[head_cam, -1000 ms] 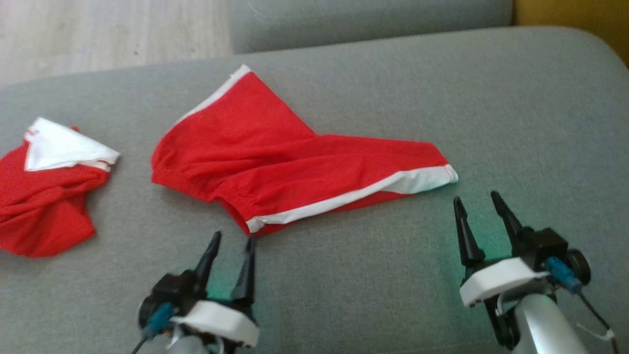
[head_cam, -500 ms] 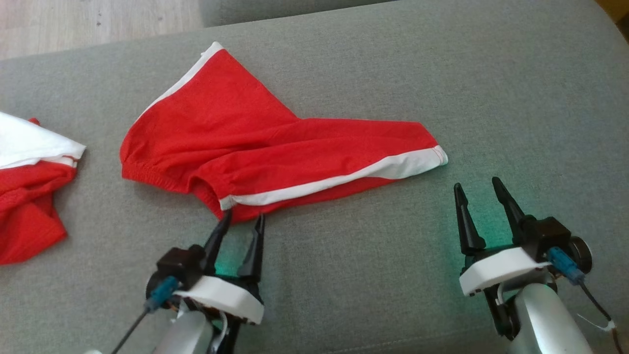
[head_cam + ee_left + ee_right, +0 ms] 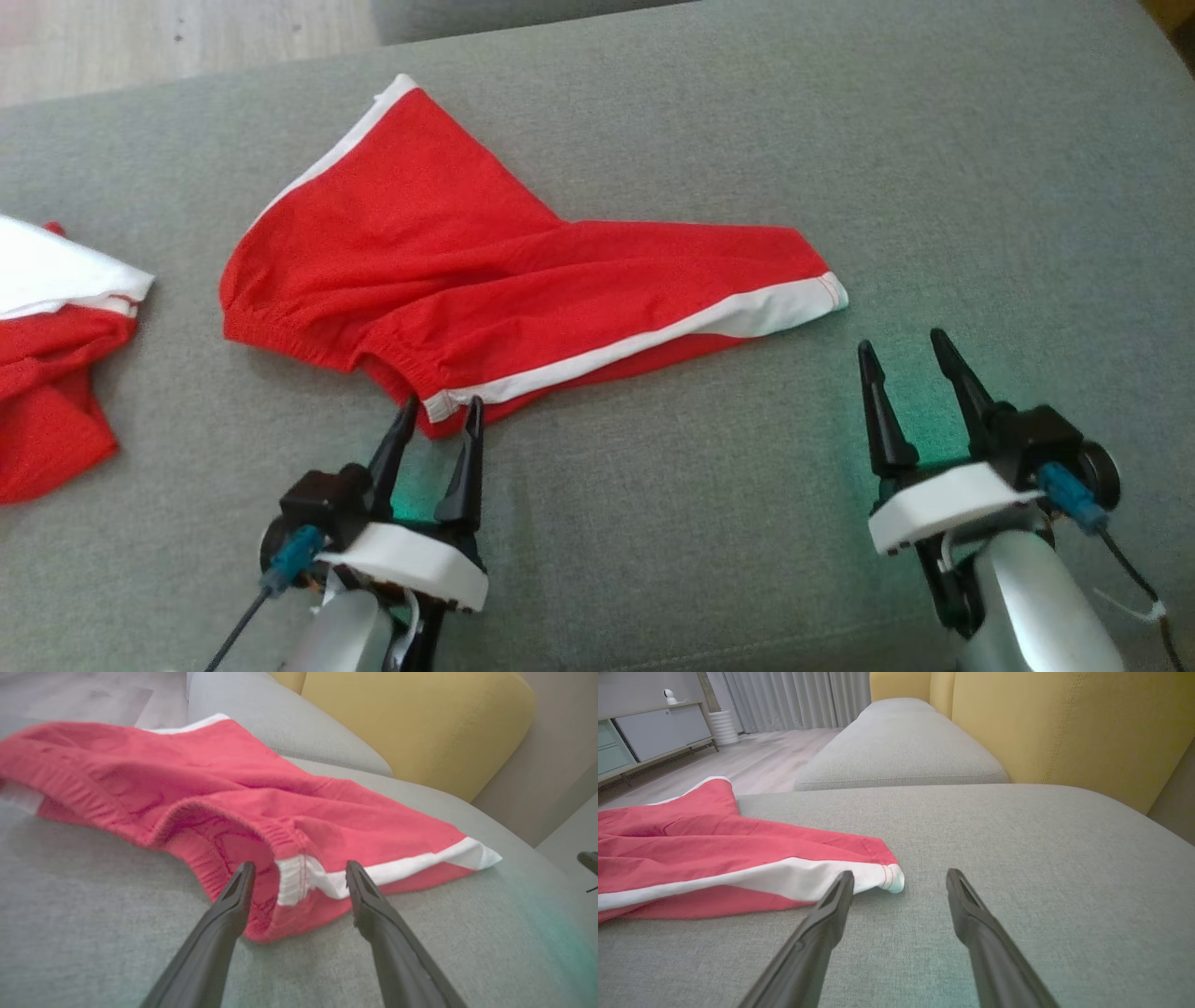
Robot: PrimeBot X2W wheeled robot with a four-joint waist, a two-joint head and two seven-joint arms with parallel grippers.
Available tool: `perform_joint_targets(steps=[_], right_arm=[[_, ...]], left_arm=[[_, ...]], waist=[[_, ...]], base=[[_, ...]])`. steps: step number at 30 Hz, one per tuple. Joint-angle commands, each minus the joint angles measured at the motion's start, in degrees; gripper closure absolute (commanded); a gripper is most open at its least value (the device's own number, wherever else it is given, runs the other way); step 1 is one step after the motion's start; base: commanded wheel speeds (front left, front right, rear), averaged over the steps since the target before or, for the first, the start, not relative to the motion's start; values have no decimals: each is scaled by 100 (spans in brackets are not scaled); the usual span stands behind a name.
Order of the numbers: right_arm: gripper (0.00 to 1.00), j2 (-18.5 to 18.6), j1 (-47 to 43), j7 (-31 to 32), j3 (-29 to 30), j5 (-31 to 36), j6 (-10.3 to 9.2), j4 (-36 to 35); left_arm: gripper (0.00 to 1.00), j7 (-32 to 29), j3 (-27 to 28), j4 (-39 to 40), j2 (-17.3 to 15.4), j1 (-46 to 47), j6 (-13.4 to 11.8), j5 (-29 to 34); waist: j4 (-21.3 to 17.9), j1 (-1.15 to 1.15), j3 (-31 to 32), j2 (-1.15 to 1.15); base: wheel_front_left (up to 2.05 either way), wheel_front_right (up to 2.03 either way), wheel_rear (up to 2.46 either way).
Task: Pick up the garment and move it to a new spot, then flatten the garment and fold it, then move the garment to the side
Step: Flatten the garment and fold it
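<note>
Both released: left gripper point(image 3: 443, 404) straddling garment point(image 3: 448, 252) waistband corner (white stripe end); right gripper point(image 3: 902, 342) near hem, empty

grey fabric sofa point(image 3: 1017, 826) | yellow back cushion point(image 3: 1064, 728) | pale wood floor point(image 3: 756, 760) | grey curtains point(image 3: 794, 700) | low cabinet point(image 3: 663, 728)

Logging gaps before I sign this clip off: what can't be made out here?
- Second red garment: cut off by the head view's left edge.
- Red shorts: run off the right wrist view's left edge.
- Left pincer: whether its tips touch the shorts, unclear in either view.
</note>
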State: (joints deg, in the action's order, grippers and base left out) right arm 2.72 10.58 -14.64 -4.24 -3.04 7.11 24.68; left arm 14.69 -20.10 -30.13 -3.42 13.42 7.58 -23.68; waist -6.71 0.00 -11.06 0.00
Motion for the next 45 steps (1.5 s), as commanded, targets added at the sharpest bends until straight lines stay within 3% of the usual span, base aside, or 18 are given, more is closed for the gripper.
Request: perform_joint_targets(steps=[1, 19, 20, 22, 23, 28, 33, 38, 45], right_arm=[[0, 16, 273, -36, -160, -32, 37, -195], [0, 16, 321, -36, -138, -47, 37, -231], [0, 16, 320, -36, -140, -53, 37, -223], [0, 16, 323, -36, -153, -69, 37, -213], [0, 16, 330, -36, -160, -77, 37, -210], [0, 16, 340, -36, -134, -110, 37, -200], [0, 16, 358, -36, -229, -334, 37, -109], [0, 16, 342, -36, -588, -658, 37, 114], [0, 35, 401, -36, -1226, -976, 37, 595]], left_arm=[[0, 30, 95, 38, -48, 138, -9, -74], [0, 30, -199, 168, -211, 402, -9, -488], [15, 30, -239, 148, -231, 396, -9, -483], [91, 30, -273, 118, -254, 384, -9, -512], [100, 30, -284, 114, -265, 384, -9, -523], [100, 30, -264, 179, -312, 416, -9, -580], [100, 30, 298, 298, -372, 190, -9, -376], [100, 30, 667, 273, -342, -81, -9, -116], [100, 30, 774, 292, -211, -89, -9, -8]], waist=[[-47, 0, -41, 0], [-126, 0, -238, 0], [-122, 0, -231, 0], [-126, 0, -225, 0], [-128, 0, -226, 0], [-68, 0, -213, 0], [148, 0, -184, 0], [395, 0, -152, 0], [563, 0, -174, 0]], base=[[0, 0, 0], [0, 0, 0], [0, 0, 0], [0, 0, 0], [0, 0, 0], [0, 0, 0], [0, 0, 0], [0, 0, 0], [0, 0, 0]])
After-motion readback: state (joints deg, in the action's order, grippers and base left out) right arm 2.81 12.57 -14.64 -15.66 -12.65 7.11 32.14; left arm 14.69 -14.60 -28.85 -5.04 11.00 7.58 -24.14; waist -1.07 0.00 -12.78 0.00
